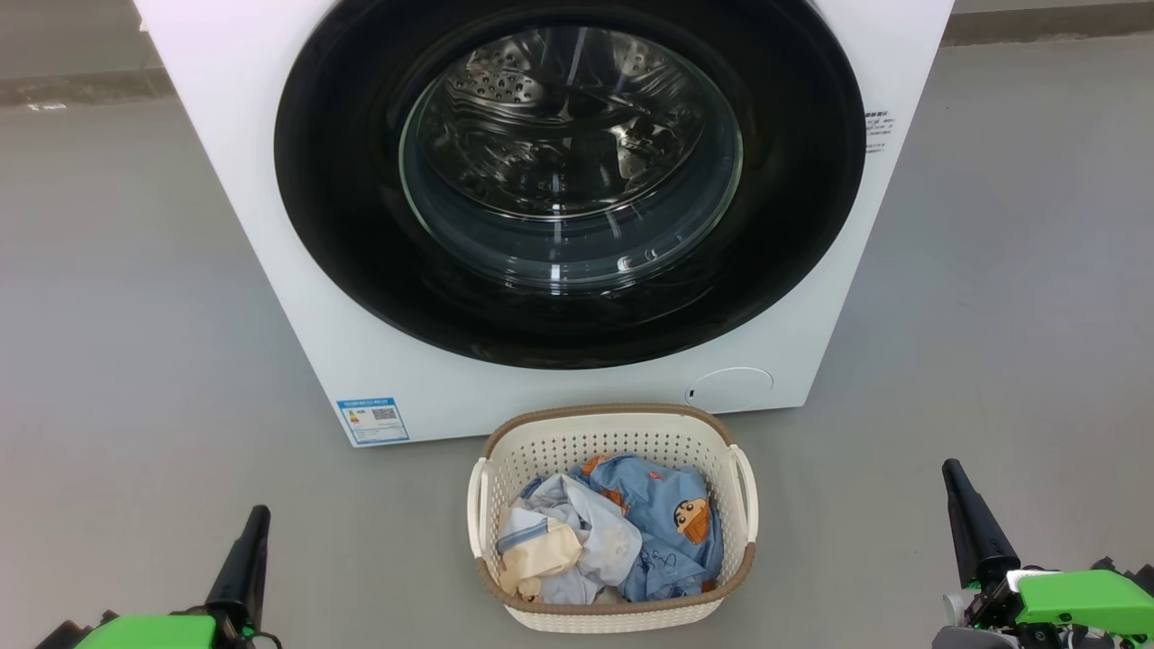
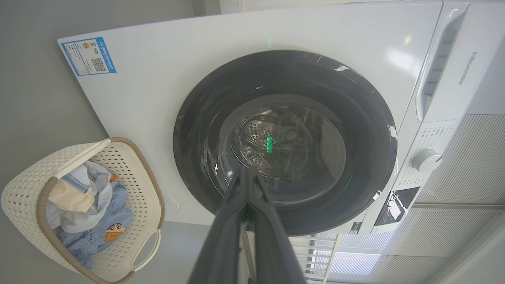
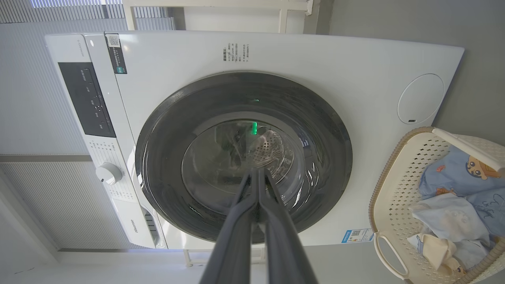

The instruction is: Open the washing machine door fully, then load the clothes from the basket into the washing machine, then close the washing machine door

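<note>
The white washing machine stands ahead on the grey floor with its round black-rimmed door closed flat against the front; the steel drum shows through the glass. In front of it sits the cream basket holding light-blue and cream clothes. My left gripper is shut at the lower left, well left of the basket. My right gripper is shut at the lower right. Both are empty and far from the door. The basket sits at each wrist view's edge.
Open grey floor lies on both sides of the machine and around the basket. A blue label sticker marks the machine's lower left corner. The control panel with a knob sits along the machine's top.
</note>
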Robot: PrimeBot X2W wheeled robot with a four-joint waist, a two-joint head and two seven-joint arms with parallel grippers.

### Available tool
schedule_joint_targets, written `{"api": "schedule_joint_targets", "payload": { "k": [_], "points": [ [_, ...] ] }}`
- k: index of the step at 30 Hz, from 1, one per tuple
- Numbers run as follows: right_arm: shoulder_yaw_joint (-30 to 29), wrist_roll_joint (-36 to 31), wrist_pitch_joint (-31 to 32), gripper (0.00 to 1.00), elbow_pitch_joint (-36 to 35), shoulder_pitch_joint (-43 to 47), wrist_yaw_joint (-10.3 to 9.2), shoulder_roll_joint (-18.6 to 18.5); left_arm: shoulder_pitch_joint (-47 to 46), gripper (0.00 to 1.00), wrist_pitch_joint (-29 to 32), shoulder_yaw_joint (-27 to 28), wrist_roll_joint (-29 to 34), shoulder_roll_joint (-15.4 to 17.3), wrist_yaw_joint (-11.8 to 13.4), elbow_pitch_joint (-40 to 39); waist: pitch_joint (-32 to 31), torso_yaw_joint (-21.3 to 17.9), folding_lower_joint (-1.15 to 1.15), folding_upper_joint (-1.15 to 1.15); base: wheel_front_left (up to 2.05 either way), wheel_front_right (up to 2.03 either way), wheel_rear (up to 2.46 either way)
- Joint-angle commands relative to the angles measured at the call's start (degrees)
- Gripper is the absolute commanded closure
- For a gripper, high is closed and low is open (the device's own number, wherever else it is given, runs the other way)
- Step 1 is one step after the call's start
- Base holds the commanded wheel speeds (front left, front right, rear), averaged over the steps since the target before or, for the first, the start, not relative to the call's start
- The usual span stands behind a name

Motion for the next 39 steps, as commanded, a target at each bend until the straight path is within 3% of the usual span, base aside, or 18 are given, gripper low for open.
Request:
{"api": "schedule_joint_targets", "payload": {
  "k": [1, 27, 28, 36, 39],
  "points": [
    [1.3, -0.2, 0.4, 1.0, -1.4, -2.4, 0.09, -0.2, -2.4, 1.0, 0.3, 1.9, -0.1, 0.8, -0.2, -1.1, 0.0, 0.0, 0.0, 0.0, 0.0, 0.0, 0.0],
    [1.3, -0.2, 0.4, 1.0, -1.4, -2.4, 0.09, -0.2, -2.4, 1.0, 0.3, 1.9, -0.1, 0.8, -0.2, -1.1, 0.0, 0.0, 0.0, 0.0, 0.0, 0.0, 0.0],
    [0.0, 0.0, 0.0, 0.0, 0.0, 0.0, 0.0, 0.0, 0.0, 0.0, 0.0, 0.0, 0.0, 0.0, 0.0, 0.0, 0.0, 0.0, 0.0, 0.0, 0.0, 0.0, 0.0],
    [0.2, -0.1, -0.5, 0.0, 2.7, 2.1, 0.0, 0.8, 2.4, 0.0, -0.4, -0.6, 0.0, -1.4, 0.0, 2.7, 0.2, 0.0, 0.01, 0.0, 0.0, 0.0, 0.0],
    [0.4, -0.2, -1.0, 0.0, 2.2, 2.2, 0.0, 0.7, 2.3, 0.0, -0.8, -0.8, 0.1, -1.3, 0.0, 2.4, 0.0, 0.0, 0.11, 0.0, 0.0, 0.0, 0.0]
  ]
}}
